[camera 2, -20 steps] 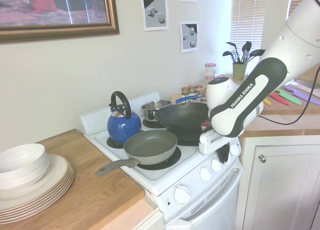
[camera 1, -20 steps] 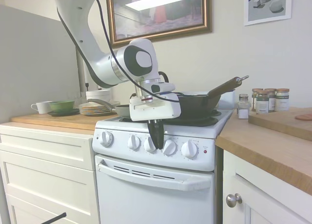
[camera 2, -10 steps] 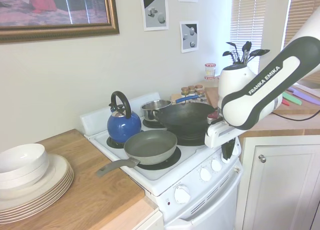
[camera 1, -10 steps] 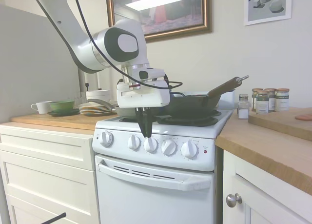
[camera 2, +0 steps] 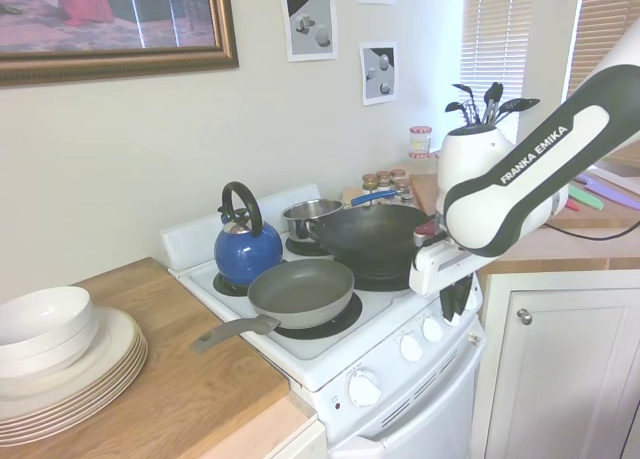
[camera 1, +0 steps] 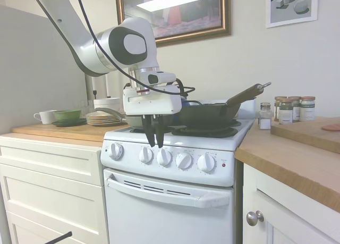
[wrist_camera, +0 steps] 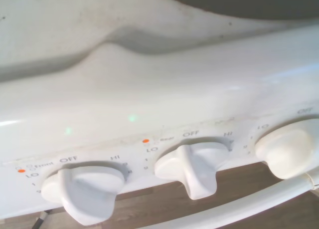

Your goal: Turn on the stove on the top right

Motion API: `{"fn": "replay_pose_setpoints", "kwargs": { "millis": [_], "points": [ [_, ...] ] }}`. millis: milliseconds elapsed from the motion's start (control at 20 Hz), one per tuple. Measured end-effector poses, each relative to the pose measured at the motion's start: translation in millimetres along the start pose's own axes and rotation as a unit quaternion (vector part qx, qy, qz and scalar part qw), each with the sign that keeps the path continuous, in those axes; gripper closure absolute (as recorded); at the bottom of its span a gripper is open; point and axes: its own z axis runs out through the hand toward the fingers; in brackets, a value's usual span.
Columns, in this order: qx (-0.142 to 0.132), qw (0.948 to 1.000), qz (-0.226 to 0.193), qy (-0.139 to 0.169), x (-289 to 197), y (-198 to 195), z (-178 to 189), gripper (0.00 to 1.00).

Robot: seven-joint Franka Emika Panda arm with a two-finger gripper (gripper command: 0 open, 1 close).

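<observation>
- The stove [camera 1: 175, 191] is a narrow white range standing between cream cabinets [camera 1: 50, 185] on one side and a wooden surface [camera 1: 297, 159] with a cupboard under it on the other.
- Its front panel carries 5 round white knobs [camera 1: 164, 157] in a row, a small red light [camera 1: 223, 165] past the last one, and a white door handle [camera 1: 170, 193] below.
- In the wrist view, 3 knobs show from close by: one marked "Front" [wrist_camera: 83, 189], one marked "Rear" [wrist_camera: 194, 166] and part of a third [wrist_camera: 286, 149] (each has OFF, HI and LO printed around it).
- The gripper [camera 1: 152, 137] hangs just above and in front of the knob row, over the 2nd and 3rd knobs, touching none; its dark fingers [camera 1: 159, 135] point down with a small gap between them, released and holding nothing.
- On the burners sit a black wok [camera 2: 372, 241], a grey frying pan [camera 2: 300, 291], a blue kettle [camera 2: 247, 247] and a small steel pot [camera 2: 312, 217].
- Spice jars [camera 1: 291, 109] stand on the wooden surface beside the stove.
- On the far side, a stack of plates [camera 2: 70, 364] with a white bowl [camera 2: 40, 324] on top.
</observation>
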Motion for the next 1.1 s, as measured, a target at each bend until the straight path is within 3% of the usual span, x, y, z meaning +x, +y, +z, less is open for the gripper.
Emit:
{"fn": "replay_pose_setpoints", "kwargs": {
  "millis": [1100],
  "points": [
    [0.005,1.0000,-0.008,0.002,-3.7,-0.2,-4.8,0.00]
  ]
}}
